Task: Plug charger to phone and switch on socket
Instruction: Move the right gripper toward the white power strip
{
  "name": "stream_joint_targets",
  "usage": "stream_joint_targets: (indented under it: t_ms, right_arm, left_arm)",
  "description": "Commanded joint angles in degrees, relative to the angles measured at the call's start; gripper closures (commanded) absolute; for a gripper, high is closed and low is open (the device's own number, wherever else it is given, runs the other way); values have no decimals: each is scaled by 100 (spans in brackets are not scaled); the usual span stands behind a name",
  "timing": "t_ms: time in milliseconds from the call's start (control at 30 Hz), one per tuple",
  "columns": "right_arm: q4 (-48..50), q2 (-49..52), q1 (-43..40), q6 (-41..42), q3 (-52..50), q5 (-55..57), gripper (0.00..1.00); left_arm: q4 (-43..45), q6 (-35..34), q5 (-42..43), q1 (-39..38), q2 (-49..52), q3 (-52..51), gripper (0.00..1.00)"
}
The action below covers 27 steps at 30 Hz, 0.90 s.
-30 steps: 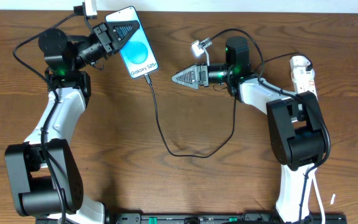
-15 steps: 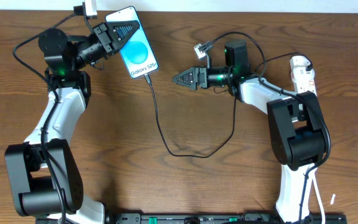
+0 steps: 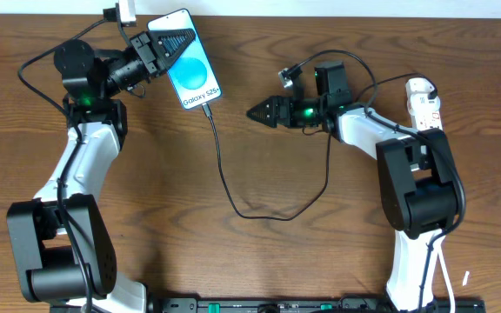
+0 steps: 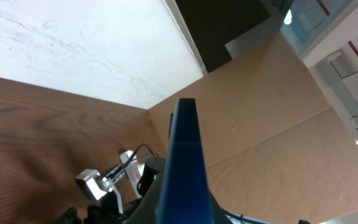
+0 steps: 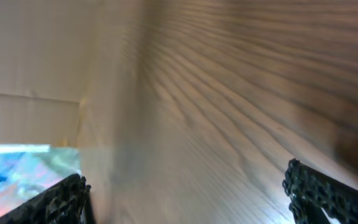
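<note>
The right gripper (image 3: pixel 261 112), jaws wide and empty, is rolling onto its side and drawing back from the phone (image 3: pixel 197 76), which the left gripper (image 3: pixel 169 41) is keeping clamped. The charger (image 3: pixel 223 169) is sitting in the phone's port, so the socket (image 3: pixel 425 103), far right, is probably becoming the next target.

I see my left arm (image 3: pixel 83 169) reaching forward, wrist bent to the right, with the left gripper (image 3: pixel 181 40) pinched fully closed. My right arm (image 3: pixel 381 139) folds inward; the right gripper (image 3: pixel 257 112) points left, fingers (image 5: pixel 67 199) spread wide, holding nothing.
</note>
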Motion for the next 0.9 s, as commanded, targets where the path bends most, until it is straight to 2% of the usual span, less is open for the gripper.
stream_joint_targets:
  t_ms: [0,167,467,533,867]
  right_arm:
    - [-431,-498,-57,-424,57,782,1]
    - [-1080,-1010,-55,-675,57,1685,1]
    - [-1873,-1801,-55,-520,57,3418,1]
    - [-1945,-1937,-55,-520,57,3676,1]
    - [-1912,-2256,-57,-525,57,4109,1]
  left_arm:
    - [70,33,35,4,-57,22,93]
    - [72,35,31,4,-57,22,92]
    - [24,48,31,4,-55,22,93]
    - [-131,275,31,4,-55,22,92]
    - [-2527,1790,-695,4,-55,22,93]
